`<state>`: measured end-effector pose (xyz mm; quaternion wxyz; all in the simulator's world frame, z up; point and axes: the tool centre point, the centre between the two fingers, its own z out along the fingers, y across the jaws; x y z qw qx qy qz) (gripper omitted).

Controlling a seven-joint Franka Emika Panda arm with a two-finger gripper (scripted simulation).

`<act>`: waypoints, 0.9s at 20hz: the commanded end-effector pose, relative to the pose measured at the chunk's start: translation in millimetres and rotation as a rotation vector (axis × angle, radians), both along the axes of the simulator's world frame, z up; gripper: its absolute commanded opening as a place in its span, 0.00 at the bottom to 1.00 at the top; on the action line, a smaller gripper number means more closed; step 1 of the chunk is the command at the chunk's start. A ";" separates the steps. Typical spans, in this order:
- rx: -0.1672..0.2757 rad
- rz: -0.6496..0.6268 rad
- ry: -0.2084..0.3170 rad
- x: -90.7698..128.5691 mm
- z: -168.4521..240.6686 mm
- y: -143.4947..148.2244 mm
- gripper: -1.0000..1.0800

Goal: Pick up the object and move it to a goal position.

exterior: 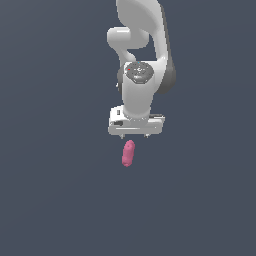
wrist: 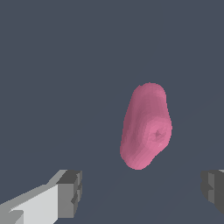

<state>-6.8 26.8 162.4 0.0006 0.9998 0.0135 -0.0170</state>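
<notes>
The object point(exterior: 128, 153) is a small pink capsule-like blob lying on the dark grey surface. In the exterior view it sits just below the white hand of the arm. My gripper point(exterior: 135, 135) hangs above it, pointing down, with only short finger stubs showing under the hand. In the wrist view the object point(wrist: 146, 127) fills the middle of the picture. My gripper point(wrist: 142, 190) is open and empty. Its two fingertips point(wrist: 70, 192) stand wide apart, near the object's closer end and not touching it.
The white arm point(exterior: 137, 55) rises behind the gripper in the exterior view. A plain dark grey surface point(exterior: 55, 190) surrounds the object on all sides. No goal marker shows.
</notes>
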 end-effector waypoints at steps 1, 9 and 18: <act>0.000 0.000 0.000 0.0 0.0 0.0 0.96; 0.000 0.000 0.000 0.0 0.0 0.0 0.96; 0.024 0.009 0.031 -12.9 -4.9 25.4 0.96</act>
